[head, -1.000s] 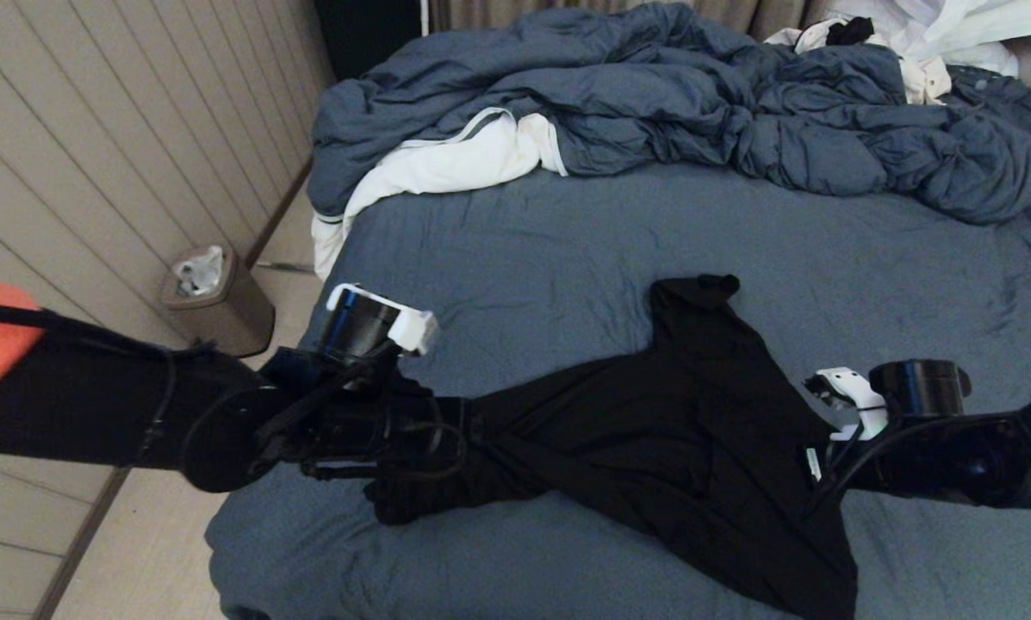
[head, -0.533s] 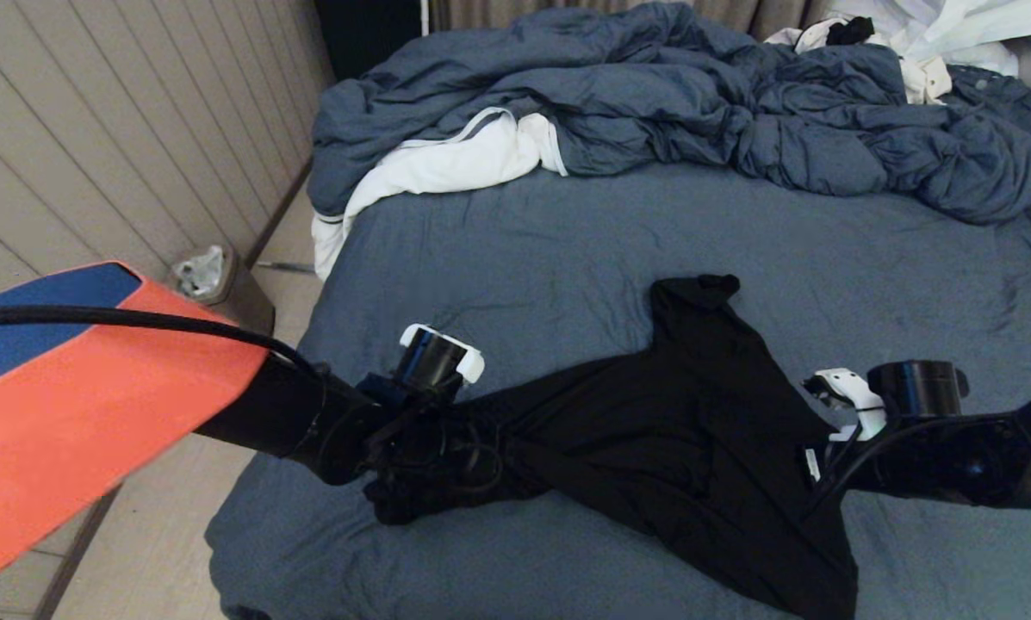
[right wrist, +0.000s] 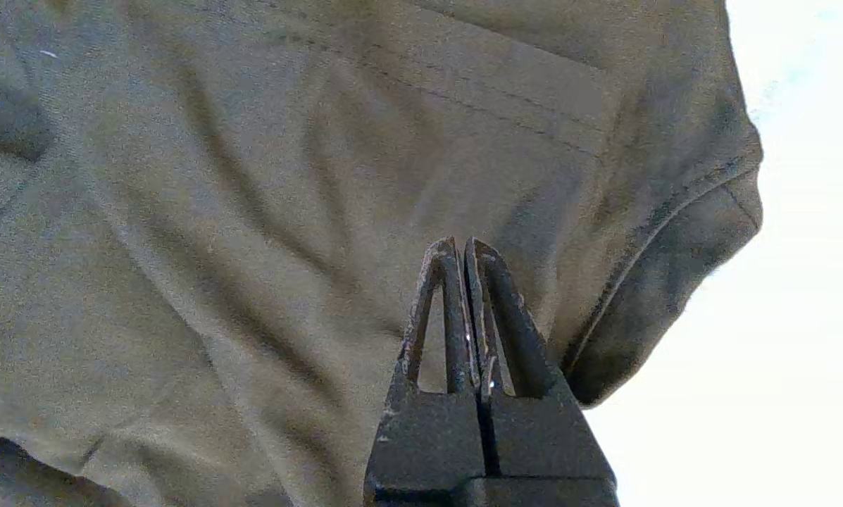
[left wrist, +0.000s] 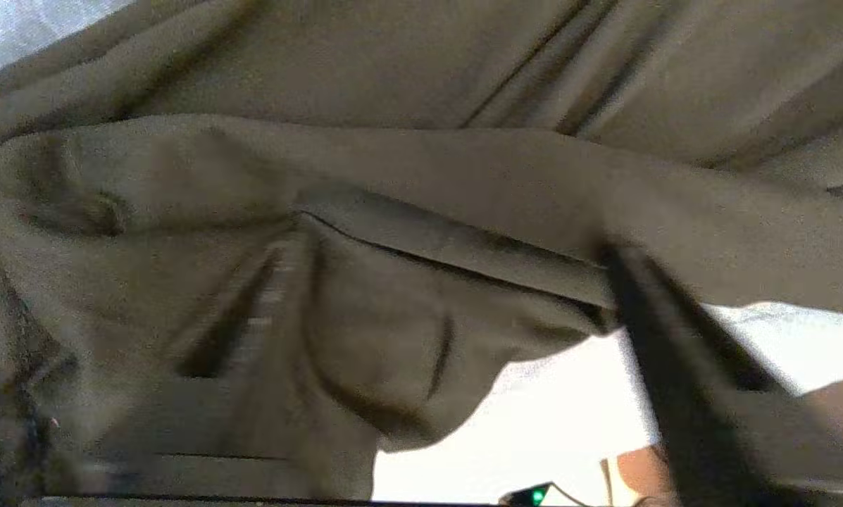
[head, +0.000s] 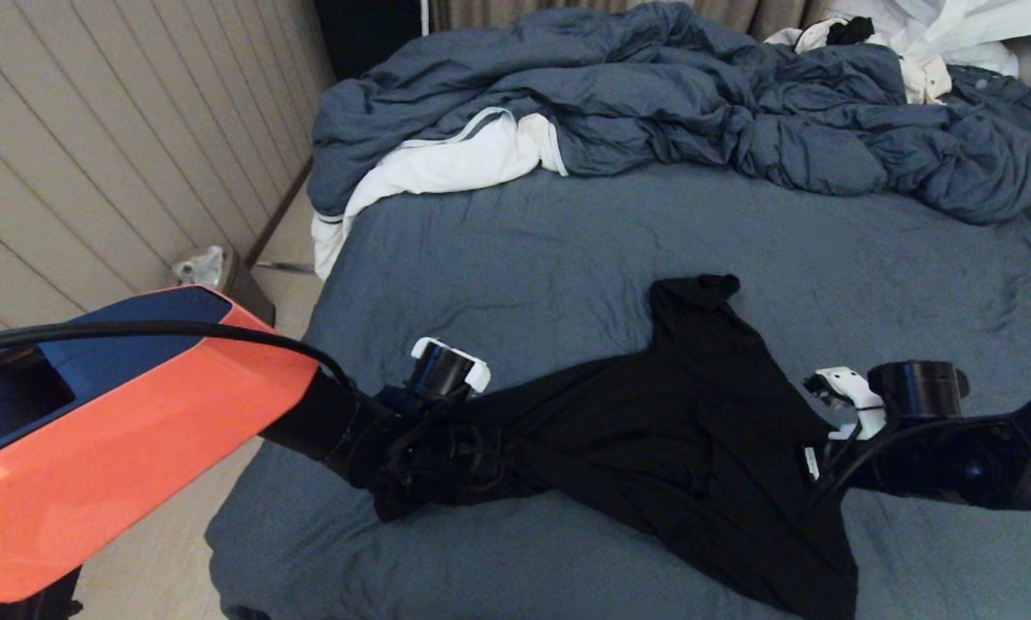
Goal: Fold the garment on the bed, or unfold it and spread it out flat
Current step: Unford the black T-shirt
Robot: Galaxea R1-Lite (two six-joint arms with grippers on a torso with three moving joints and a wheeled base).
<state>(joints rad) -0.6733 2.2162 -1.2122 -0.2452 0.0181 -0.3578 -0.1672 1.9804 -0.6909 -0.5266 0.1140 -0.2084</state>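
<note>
The bed (head: 567,241) is filling the room, its slate sheet lying bare nearest the robot. On that near part the garment (head: 696,413) is sprawling, crumpled, thin and limp; it will likely sag and slip. At its left end the left pincer (head: 481,452) is sitting open over the cloth. At its right edge the right pincer (right wrist: 461,246) is pressing closed against a hem, where a hold looks sensible. Beyond, the duvet (head: 696,95) is lying heaped.

Both arms low and reaching in from my two sides.
Left gripper (head: 481,443) at near-left, wrist dipped, fingers wide open. Right gripper (right wrist: 461,248) at near-right, forearm about level, fingers (right wrist: 441,282) pressed together, tips closed with no gap.
</note>
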